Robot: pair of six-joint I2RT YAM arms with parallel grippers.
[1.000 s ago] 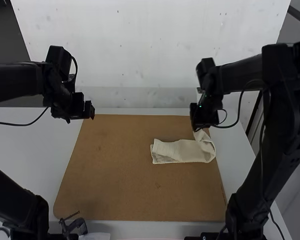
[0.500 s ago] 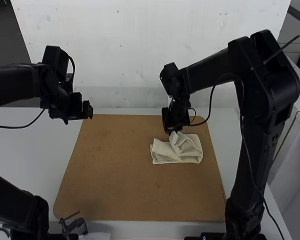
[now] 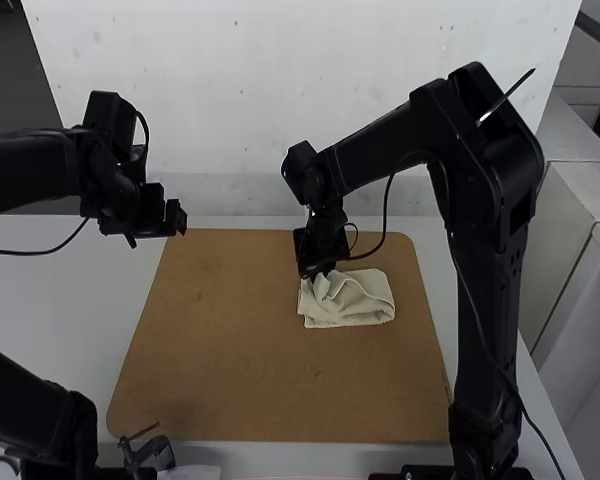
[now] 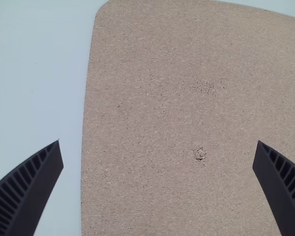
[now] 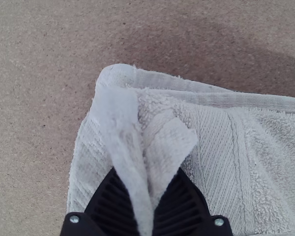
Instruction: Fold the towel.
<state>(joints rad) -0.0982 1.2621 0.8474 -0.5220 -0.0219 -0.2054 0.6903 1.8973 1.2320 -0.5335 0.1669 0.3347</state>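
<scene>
High view shows the towel (image 3: 360, 303) on the brown board (image 3: 230, 375), within the right half of this board and nearer to its far edge. Right gripper (image 3: 317, 272) is over the far part of the board, closed on a pinched piece of the towel, and the cloth lies partly bunched, in layers. Left gripper (image 3: 184, 218), near the far left corner of the board, is wide open with nothing between its fingers. In my judgement, the step in hand is to fold one end across the rest of the strip. The next move should lower this held part flat onto the layers, match the edges, then release softly, so the fold does not lift from the board. About labels or writing, I find none that I can read on the towel or board.
</scene>
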